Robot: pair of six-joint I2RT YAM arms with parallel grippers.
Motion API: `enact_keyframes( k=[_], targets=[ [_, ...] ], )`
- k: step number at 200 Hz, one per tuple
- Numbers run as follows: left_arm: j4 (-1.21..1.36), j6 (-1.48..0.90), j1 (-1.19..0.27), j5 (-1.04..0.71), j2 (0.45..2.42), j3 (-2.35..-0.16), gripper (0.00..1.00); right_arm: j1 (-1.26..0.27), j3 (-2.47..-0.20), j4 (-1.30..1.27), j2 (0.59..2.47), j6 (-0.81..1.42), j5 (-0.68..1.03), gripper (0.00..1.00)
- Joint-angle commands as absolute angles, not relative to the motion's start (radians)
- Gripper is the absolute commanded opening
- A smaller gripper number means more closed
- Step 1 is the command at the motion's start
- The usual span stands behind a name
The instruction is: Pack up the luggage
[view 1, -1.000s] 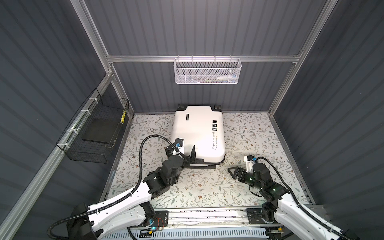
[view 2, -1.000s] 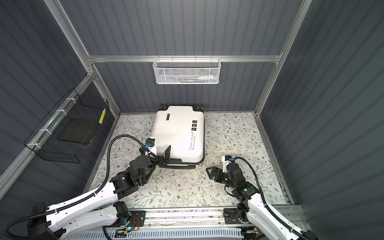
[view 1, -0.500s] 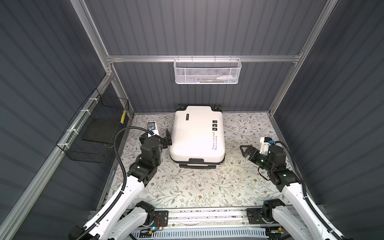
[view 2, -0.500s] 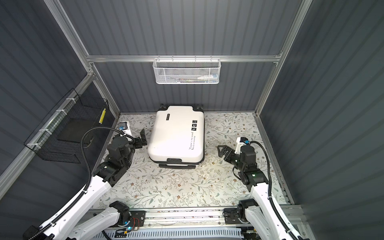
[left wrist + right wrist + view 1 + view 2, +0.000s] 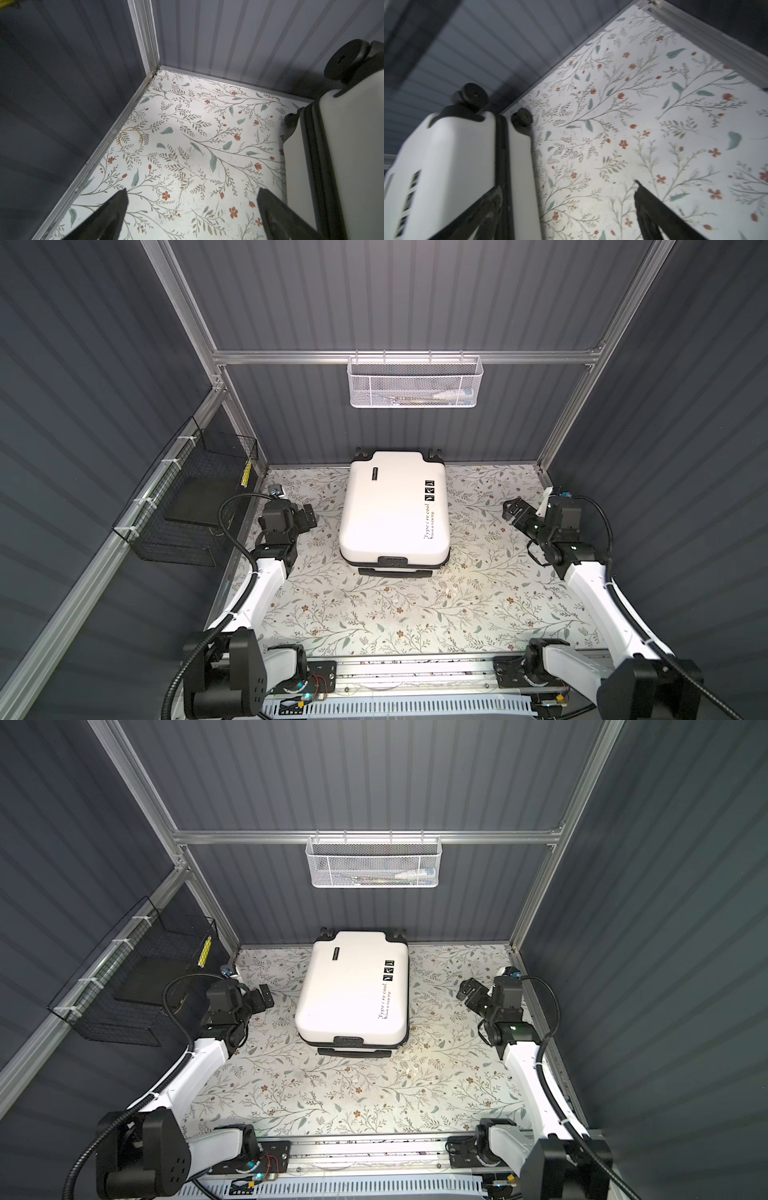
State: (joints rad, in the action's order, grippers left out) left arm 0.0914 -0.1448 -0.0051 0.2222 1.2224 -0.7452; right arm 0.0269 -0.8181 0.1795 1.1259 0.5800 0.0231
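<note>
Left gripper (image 5: 309,515) and right gripper (image 5: 512,510) are gaping empty; the white hard-shell suitcase (image 5: 390,510), seemingly zipped, is lying flat and stable.

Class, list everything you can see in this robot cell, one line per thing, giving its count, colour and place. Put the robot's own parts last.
small white hard-shell suitcase: one, white with black wheels and handle, lying flat and shut at the back middle of the table.
white mesh wire basket: one, white, hung on the back rail; pale contents too small to name.
black wire basket: one, black, on the left wall.
yellow tag: one, yellow, on the black wire basket.
floral-patterned table: one, white with leaves and red flowers, floor of the cell.
left gripper: one, black, open and empty, left of the suitcase.
right gripper: one, black, open and empty, right of the suitcase.
</note>
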Motion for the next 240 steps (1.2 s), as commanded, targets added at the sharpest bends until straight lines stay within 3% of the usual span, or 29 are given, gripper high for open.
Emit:
enact_keyframes(
  k=[1, 54, 90, 121, 131, 155, 171, 187, 203, 215, 228, 240],
  targets=[
    [0.211, -0.095, 0.016, 0.178, 1.226, -0.674, 1.00, 0.034, -0.832, 0.136, 1.196, 0.515, -0.120, 0.99],
    [0.444, -0.086, 0.026, 0.129, 1.258, -0.502, 1.00, 0.032, -0.721, -0.020, 1.228, 0.339, -0.169, 0.99],
    [0.663, -0.090, 0.025, 0.076, 1.359, -0.424, 1.00, 0.028, -0.534, -0.318, 1.242, 0.261, -0.217, 0.99],
    [0.789, -0.073, 0.025, 0.024, 1.479, -0.404, 1.00, 0.014, -0.413, -0.637, 1.314, 0.142, -0.131, 0.99],
    [0.836, -0.070, 0.025, 0.010, 1.517, -0.398, 1.00, 0.009, -0.411, -0.619, 1.292, 0.079, -0.096, 0.99],
    [0.840, -0.031, 0.025, -0.008, 1.571, -0.437, 1.00, 0.023, -0.232, -1.045, 1.360, 0.040, -0.091, 0.99],
    [0.884, -0.020, 0.026, -0.022, 1.630, -0.443, 1.00, 0.023, -0.146, -1.442, 1.539, 0.038, -0.128, 0.99],
    [0.927, -0.006, 0.025, -0.047, 1.687, -0.460, 1.00, 0.026, -0.196, -1.155, 1.420, 0.055, -0.110, 0.99],
    [0.851, 0.009, 0.012, -0.036, 1.679, -0.485, 1.00, 0.035, -0.269, -1.135, 1.485, 0.017, -0.013, 0.99],
    [0.869, 0.020, 0.008, -0.044, 1.694, -0.485, 1.00, 0.043, -0.341, -0.900, 1.437, 0.028, -0.002, 0.99],
    [0.933, 0.036, -0.015, -0.010, 1.726, -0.471, 1.00, 0.070, -0.330, -0.993, 1.476, 0.049, 0.037, 0.99],
    [0.863, 0.039, -0.020, -0.002, 1.709, -0.485, 1.00, 0.075, -0.352, -0.897, 1.447, 0.054, 0.041, 0.99]
  ],
)
